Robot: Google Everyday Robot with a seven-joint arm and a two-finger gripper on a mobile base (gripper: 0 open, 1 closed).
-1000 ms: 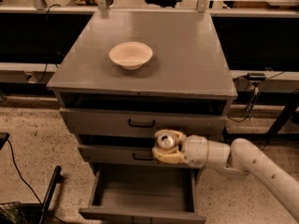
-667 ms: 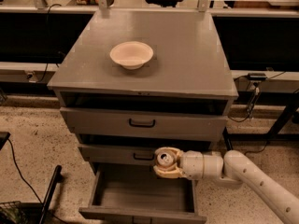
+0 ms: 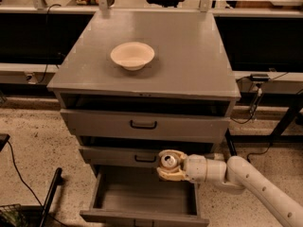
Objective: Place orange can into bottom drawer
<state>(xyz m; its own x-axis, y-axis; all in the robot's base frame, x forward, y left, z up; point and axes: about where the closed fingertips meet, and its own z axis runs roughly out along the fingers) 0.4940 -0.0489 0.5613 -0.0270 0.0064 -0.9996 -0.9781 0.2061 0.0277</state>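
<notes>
A: What has shifted?

B: The gripper [image 3: 163, 165] has dropped since a second ago. It was up near the middle drawer's top edge and now hangs level with its handle, at the rear of the open tray.

A: Start with the big things.

B: One grey cabinet [image 3: 222, 126]. Its worktop [image 3: 189, 56] is bare to all four edges apart from one cream bowl [image 3: 132, 56], which sits left of centre and well back from the front lip. One white arm [image 3: 265, 193] comes in from the lower right corner.

A: Drawers?

B: Three. The top drawer [image 3: 189, 126] and the middle drawer [image 3: 118, 154] each carry one black handle. The bottom drawer [image 3: 142, 197] is pulled out, and its grey floor lies open across the front and left.

A: And the can?

B: One orange can [image 3: 169, 161], silver top facing the camera. The fingers [image 3: 166, 175] are clamped above and below it. It hangs over the tray's rear right part, in front of the middle drawer's face and close to the right wall.
</notes>
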